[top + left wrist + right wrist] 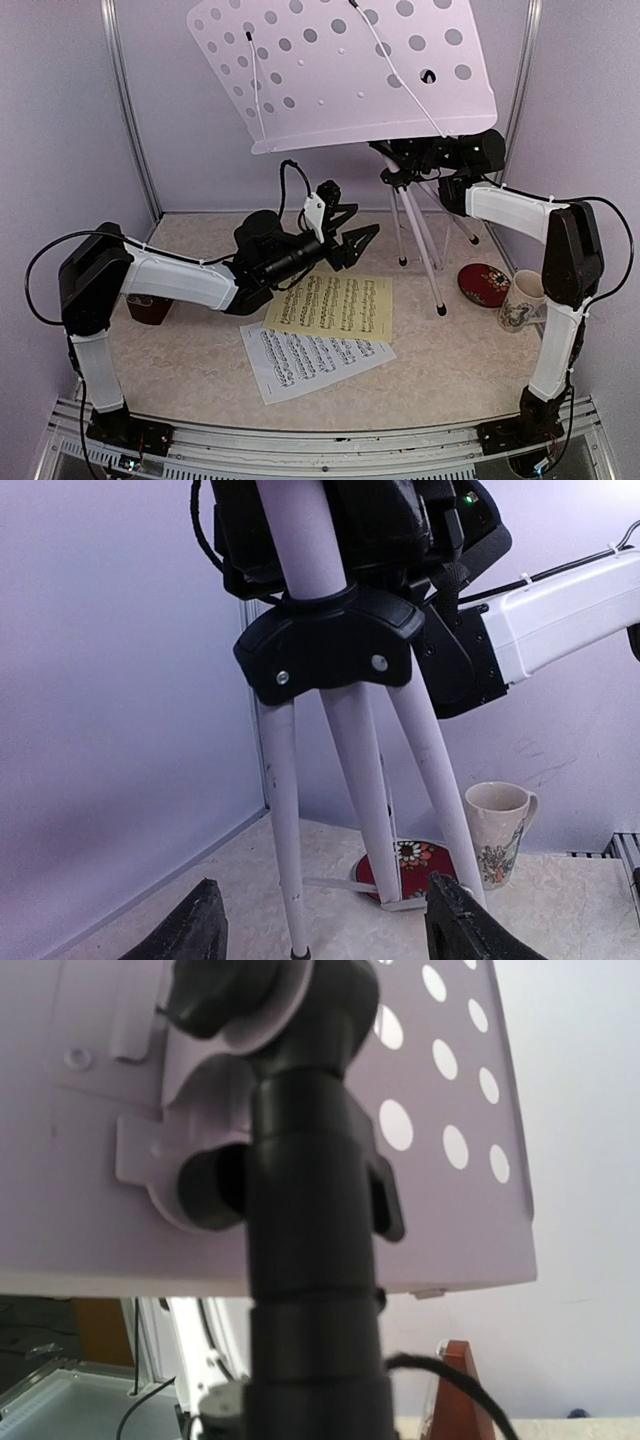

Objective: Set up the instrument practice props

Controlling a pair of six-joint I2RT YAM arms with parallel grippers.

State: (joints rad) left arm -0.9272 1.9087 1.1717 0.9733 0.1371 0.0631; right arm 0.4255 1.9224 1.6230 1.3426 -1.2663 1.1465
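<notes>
The music stand's white perforated desk tilts over the back of the table on white tripod legs. My right gripper is shut on the stand's black shaft just under the desk. The shaft fills the right wrist view and hides the fingers there. My left gripper is open and empty, hovering over the far edge of the yellow sheet, pointed at the tripod legs. The white sheet lies partly under the yellow one. The brown metronome stands behind my left arm.
A floral white mug and a red round dish sit at the right, near the tripod's feet. Both also show in the left wrist view, the mug and the dish. Walls enclose the table on three sides.
</notes>
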